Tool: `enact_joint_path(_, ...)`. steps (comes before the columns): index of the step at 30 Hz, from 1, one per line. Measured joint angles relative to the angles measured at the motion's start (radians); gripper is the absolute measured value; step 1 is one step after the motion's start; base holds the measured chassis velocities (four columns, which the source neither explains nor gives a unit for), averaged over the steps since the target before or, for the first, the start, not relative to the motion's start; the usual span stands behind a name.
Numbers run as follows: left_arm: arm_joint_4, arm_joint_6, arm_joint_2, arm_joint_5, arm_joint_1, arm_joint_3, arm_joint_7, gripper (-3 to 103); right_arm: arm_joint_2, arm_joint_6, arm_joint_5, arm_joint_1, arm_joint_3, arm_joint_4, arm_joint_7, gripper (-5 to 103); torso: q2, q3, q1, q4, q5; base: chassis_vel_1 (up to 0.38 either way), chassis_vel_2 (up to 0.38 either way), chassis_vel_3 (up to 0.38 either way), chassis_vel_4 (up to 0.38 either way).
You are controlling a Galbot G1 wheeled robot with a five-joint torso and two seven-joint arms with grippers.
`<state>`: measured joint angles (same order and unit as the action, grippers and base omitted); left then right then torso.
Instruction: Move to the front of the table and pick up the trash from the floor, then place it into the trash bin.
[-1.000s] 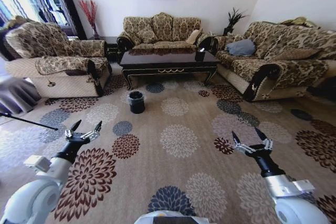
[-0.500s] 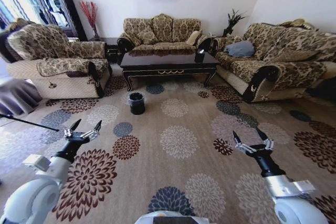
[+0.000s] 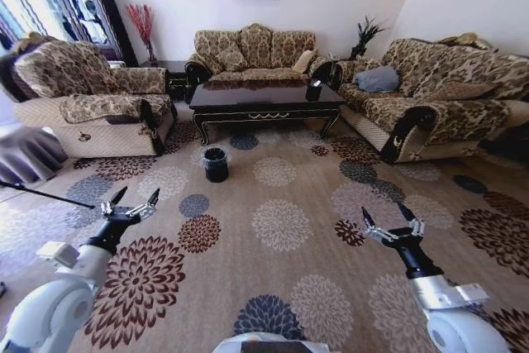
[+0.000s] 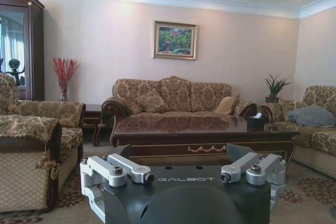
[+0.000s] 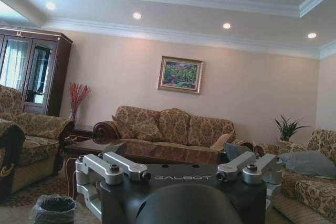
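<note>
The dark glossy table (image 3: 264,98) stands ahead between the sofas, and it appears again in the left wrist view (image 4: 189,132) and the right wrist view (image 5: 157,153). The black trash bin (image 3: 216,164) with its grey liner sits on the flowered carpet floor (image 3: 281,221) in front of the table's left end, also seen by the right wrist (image 5: 54,209). I cannot make out the trash among the carpet's pattern. My left gripper (image 3: 137,197) (image 4: 181,156) hovers open over the carpet at lower left. My right gripper (image 3: 383,210) (image 5: 176,150) hovers open at lower right. Both hold nothing.
Patterned sofas stand on the left (image 3: 91,97), behind the table (image 3: 252,49) and on the right (image 3: 430,97). A black tissue box (image 3: 314,88) rests on the table. A thin black rod (image 3: 41,192) and grey cloth (image 3: 29,155) lie at far left.
The whole head view has shifted slightly, with the table and bin a touch lower in the picture, so the camera has moved. Both grippers stay open; the right one sits slightly further left.
</note>
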<state>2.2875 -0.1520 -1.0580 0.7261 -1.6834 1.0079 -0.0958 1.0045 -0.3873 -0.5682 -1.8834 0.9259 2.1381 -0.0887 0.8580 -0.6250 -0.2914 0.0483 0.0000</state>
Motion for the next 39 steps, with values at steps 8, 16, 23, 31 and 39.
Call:
enact_joint_path(8, 0.001, -0.003, -0.003, -0.001, 0.002, -0.002, 0.0, 100, -0.005, 0.0, 0.005, 0.009, -0.003, -0.013, -0.004, 100, 0.031, -0.017, -0.014, 0.0, 0.0001, 0.0, 0.0, 0.0, 0.0)
enact_joint_path(16, -0.003, -0.004, -0.011, -0.008, 0.004, -0.008, -0.001, 100, -0.011, -0.016, 0.0, 0.018, -0.016, -0.029, -0.006, 100, 0.07, -0.04, -0.03, 0.0001, 0.0001, 0.0, 0.0, 0.0, 0.0)
enact_joint_path(23, -0.006, -0.004, -0.015, -0.008, 0.004, -0.006, -0.002, 100, -0.013, -0.02, -0.008, 0.02, -0.025, -0.03, -0.006, 100, 0.106, -0.06, -0.046, 0.0, 0.0, 0.0, 0.0, 0.0, 0.0)
enact_joint_path(31, -0.003, -0.004, -0.016, -0.008, -0.003, -0.006, -0.004, 100, 0.001, -0.022, -0.002, 0.021, -0.032, -0.034, -0.007, 100, 0.14, -0.079, -0.061, 0.0, 0.0, 0.0, 0.0, 0.0, 0.0)
enact_joint_path(39, -0.002, -0.003, -0.008, -0.008, -0.006, -0.005, -0.005, 100, 0.009, -0.031, 0.002, 0.015, -0.029, -0.033, -0.013, 100, 0.183, -0.103, -0.08, 0.0001, 0.0, 0.0, 0.0, 0.0, 0.0)
